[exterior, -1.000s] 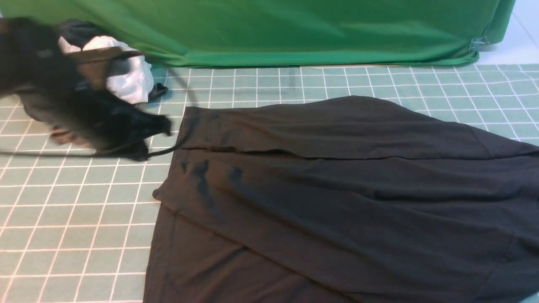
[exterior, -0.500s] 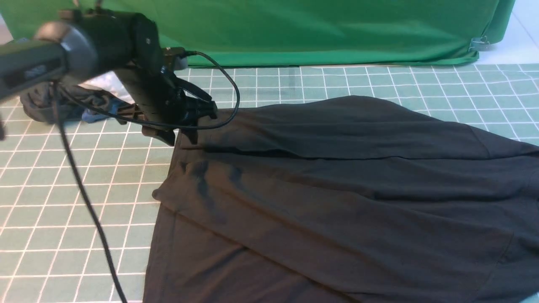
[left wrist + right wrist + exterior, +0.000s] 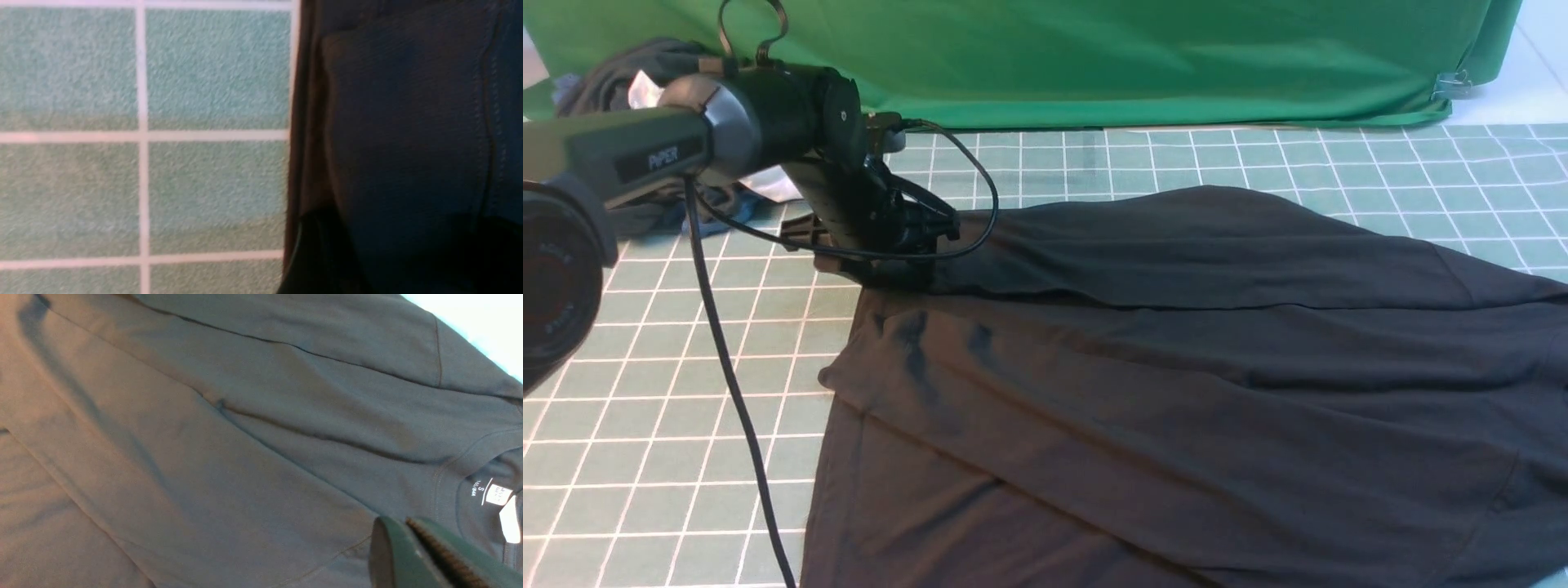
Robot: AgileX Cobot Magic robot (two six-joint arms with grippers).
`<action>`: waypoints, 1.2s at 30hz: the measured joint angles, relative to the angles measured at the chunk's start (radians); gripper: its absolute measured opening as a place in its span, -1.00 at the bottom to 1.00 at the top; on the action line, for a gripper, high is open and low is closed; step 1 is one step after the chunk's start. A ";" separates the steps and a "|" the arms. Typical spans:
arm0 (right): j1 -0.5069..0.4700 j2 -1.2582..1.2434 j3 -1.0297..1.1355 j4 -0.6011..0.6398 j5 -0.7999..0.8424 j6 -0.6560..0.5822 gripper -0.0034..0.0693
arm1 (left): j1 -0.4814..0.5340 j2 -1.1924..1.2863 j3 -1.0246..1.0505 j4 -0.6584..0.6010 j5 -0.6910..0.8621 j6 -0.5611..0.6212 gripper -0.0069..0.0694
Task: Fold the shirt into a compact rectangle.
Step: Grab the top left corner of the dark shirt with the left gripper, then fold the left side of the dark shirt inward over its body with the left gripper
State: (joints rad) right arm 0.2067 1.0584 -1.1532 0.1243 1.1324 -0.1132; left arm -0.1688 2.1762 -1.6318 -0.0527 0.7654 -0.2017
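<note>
While my left gripper (image 3: 890,269) is sitting spread open, holding nothing, at the far-left corner of the shirt (image 3: 1176,367), my right gripper (image 3: 404,531) is hovering pinched closed, also empty.

Front view: soft, even light, sharp, with faint shadows in the folds of the dark shirt (image 3: 1176,367). Left wrist view: blurry close-up, shadow across the mat (image 3: 204,183). Right wrist view: one corner glares white.

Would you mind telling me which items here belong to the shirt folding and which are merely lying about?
Job:
shirt
left gripper, open at the shirt's far left corner
right gripper, shut

Lying about:
dark grey garment bunched with white cloth
green backdrop cloth
metal clip
</note>
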 joint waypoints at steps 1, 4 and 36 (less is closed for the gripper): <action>0.000 0.000 0.000 0.000 0.000 0.000 -0.81 | 0.000 0.000 0.000 -0.002 -0.004 0.000 0.33; 0.000 0.000 0.000 0.000 -0.001 0.000 -0.81 | 0.000 0.002 0.000 -0.008 -0.018 0.018 0.12; 0.000 0.000 0.001 -0.116 -0.167 0.000 -0.72 | -0.025 -0.301 0.157 -0.027 0.240 0.054 -0.81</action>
State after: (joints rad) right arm 0.2067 1.0584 -1.1524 0.0087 0.9653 -0.1132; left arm -0.1933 1.8756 -1.4743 -0.0795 1.0059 -0.1477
